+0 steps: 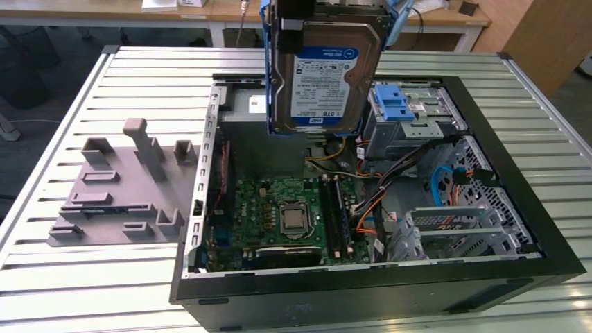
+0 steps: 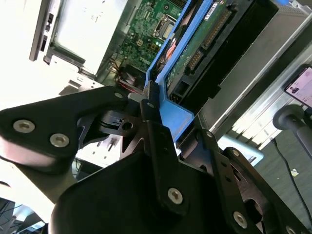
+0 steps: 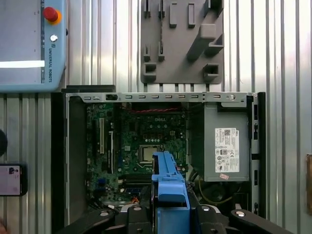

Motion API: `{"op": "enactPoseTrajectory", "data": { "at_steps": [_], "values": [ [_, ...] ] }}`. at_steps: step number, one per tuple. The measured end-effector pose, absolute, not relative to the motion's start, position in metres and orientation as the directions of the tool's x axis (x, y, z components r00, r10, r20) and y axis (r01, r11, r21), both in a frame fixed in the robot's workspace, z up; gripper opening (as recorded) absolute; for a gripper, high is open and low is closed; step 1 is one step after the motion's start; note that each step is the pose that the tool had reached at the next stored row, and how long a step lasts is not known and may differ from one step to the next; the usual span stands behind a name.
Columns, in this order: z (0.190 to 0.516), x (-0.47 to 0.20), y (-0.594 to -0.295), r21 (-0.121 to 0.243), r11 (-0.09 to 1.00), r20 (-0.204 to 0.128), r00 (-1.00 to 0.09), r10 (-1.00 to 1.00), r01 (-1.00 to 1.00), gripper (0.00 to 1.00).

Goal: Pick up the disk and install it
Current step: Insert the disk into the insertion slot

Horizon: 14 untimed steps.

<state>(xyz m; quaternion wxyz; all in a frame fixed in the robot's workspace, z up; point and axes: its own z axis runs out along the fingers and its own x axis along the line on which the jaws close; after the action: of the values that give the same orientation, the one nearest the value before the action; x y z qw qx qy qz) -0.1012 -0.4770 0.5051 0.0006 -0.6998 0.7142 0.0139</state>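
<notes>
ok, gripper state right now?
Gripper: shut on the disk, which hangs upright above the open computer case.

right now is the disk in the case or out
Out: the gripper holds the disk upright above the open case, in no bay.
</notes>
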Motion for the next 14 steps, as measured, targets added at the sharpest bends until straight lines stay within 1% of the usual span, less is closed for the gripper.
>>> {"op": "enactPoseTrajectory", "data": {
  "at_steps": [4, 14],
  "values": [
    [0.505, -0.101, -0.489, 0.019, 0.02, -0.02, -0.02, -1.0, -1.0, 0.37],
    [0.501, -0.087, -0.5, 0.019, 0.02, -0.02, -0.02, -1.0, -1.0, 0.37]
  ]
}}
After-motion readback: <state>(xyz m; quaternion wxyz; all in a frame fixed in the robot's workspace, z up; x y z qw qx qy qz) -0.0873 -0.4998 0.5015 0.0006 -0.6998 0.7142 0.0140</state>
